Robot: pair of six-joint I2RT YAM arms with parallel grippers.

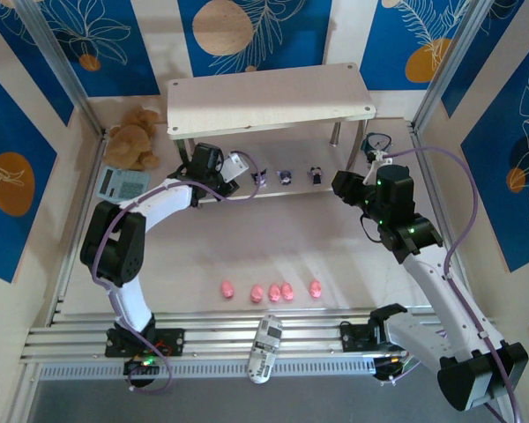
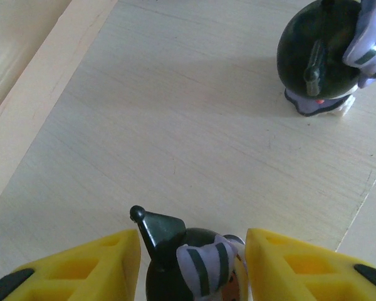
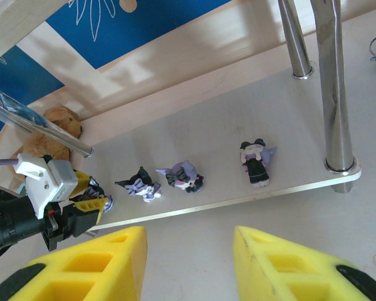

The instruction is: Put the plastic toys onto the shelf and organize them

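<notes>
The shelf (image 1: 269,97) stands at the back, and its lower board (image 3: 238,106) carries three purple-and-white figurines (image 3: 141,185) (image 3: 185,177) (image 3: 257,163). My left gripper (image 1: 247,167) reaches onto the left end of that board. A fourth figurine (image 2: 169,232) stands between its yellow fingers (image 2: 113,263) with slim gaps on both sides, so the left gripper (image 2: 191,241) is open. Another figurine (image 2: 326,63) stands ahead of it. Several pink pigs (image 1: 274,291) lie in a row on the table. My right gripper (image 3: 188,241) hovers open and empty before the board's front edge.
A brown teddy bear (image 1: 134,137) and a pale teal square device (image 1: 121,182) sit left of the shelf. A small teal object (image 1: 376,141) lies by the right legs (image 3: 335,94). A white handheld device (image 1: 266,348) rests on the front rails.
</notes>
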